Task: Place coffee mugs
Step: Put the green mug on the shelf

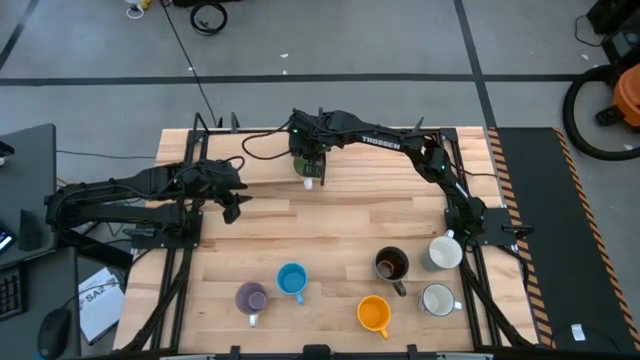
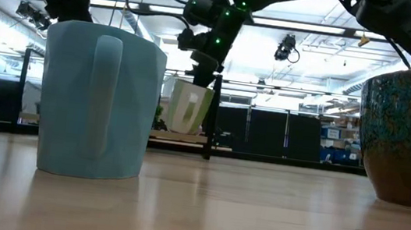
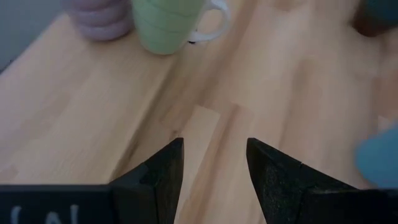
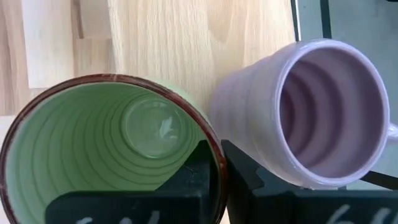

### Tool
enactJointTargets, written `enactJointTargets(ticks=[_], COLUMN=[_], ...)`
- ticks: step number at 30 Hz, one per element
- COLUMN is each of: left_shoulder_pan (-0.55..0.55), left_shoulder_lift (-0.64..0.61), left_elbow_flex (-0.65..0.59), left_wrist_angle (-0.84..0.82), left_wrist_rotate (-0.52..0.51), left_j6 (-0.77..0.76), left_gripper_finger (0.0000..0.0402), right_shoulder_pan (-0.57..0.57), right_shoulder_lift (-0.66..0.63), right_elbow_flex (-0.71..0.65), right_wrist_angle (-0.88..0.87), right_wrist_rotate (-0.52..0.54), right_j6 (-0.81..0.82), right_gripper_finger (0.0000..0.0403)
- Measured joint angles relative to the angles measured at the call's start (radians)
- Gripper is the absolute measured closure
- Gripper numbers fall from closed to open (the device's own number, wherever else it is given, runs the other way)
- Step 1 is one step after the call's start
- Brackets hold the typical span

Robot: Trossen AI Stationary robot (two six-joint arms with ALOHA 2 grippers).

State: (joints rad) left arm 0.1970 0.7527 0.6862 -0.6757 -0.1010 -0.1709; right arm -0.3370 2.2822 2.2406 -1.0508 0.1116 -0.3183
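Observation:
A green mug (image 4: 112, 143) with a dark red rim and a white handle (image 3: 214, 22) hangs over the far middle of the table, right beside a lilac mug (image 4: 323, 112). My right gripper (image 4: 222, 152) reaches down over it (image 1: 310, 165) and is shut on its rim. In the low view the green mug (image 2: 188, 107) looks slightly tilted. Its base is clear of the table. My left gripper (image 1: 235, 210) hovers open over bare wood at the table's left, nothing between its fingers (image 3: 214, 146). My right gripper pinches the green mug's wall at the rim (image 4: 214, 163), on the side next to the lilac mug. One finger (image 4: 186, 180) is inside the mug and the other (image 4: 249, 180) is outside. The fingers come steeply from above. The mug's mouth faces up.
Near the front edge stand a lilac mug (image 1: 250, 297), a blue mug (image 1: 291, 280), an orange mug (image 1: 373, 313), a dark brown mug (image 1: 391, 264) and two white mugs (image 1: 443, 252) (image 1: 437, 299). Bare wood (image 1: 330, 220) lies between them and the far mugs.

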Motion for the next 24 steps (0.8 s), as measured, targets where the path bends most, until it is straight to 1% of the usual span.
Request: enactJointTargets(ticks=[2, 4, 8, 11, 12, 16, 17, 20, 24], left_shoulder_pan=[-0.002, -0.013, -0.035, -0.053, -0.057, -0.081, -0.091, -0.121, -0.150], left_shoulder_lift=[0.000, 0.000, 0.006, 0.034, 0.049, 0.110, 0.125, 0.170, 0.250], left_elbow_flex=[0.000, -0.008, -0.029, -0.062, -0.073, -0.092, -0.092, -0.092, -0.091], left_wrist_angle=[0.007, 0.038, 0.139, 0.225, 0.244, 0.279, 0.294, 0.367, 0.467], left_wrist_rotate=[0.057, 0.076, 0.063, 0.022, 0.012, -0.004, -0.017, -0.102, -0.136], left_j6=[0.072, 0.125, 0.275, 0.331, 0.337, 0.336, 0.335, 0.304, 0.287], left_gripper_finger=[0.0221, 0.0221, 0.0221, 0.0221, 0.0221, 0.0221, 0.0221, 0.0221, 0.0221], right_shoulder_pan=[0.000, 0.000, -0.001, -0.007, -0.007, -0.008, -0.008, -0.010, -0.017], right_shoulder_lift=[0.001, 0.001, 0.000, 0.000, 0.001, 0.000, 0.000, 0.000, -0.001], right_elbow_flex=[0.000, 0.000, -0.001, -0.002, -0.002, -0.002, -0.002, -0.002, -0.002], right_wrist_angle=[0.002, 0.002, 0.002, 0.002, 0.002, -0.001, -0.002, -0.006, -0.009], right_wrist_rotate=[0.000, -0.001, -0.022, -0.071, -0.088, -0.089, -0.089, -0.090, -0.092], right_j6=[0.009, 0.016, 0.036, 0.072, 0.083, 0.091, 0.090, 0.090, 0.091], right_gripper_finger=[0.0371, 0.0371, 0.0377, 0.0376, 0.0375, 0.0373, 0.0373, 0.0373, 0.0373])
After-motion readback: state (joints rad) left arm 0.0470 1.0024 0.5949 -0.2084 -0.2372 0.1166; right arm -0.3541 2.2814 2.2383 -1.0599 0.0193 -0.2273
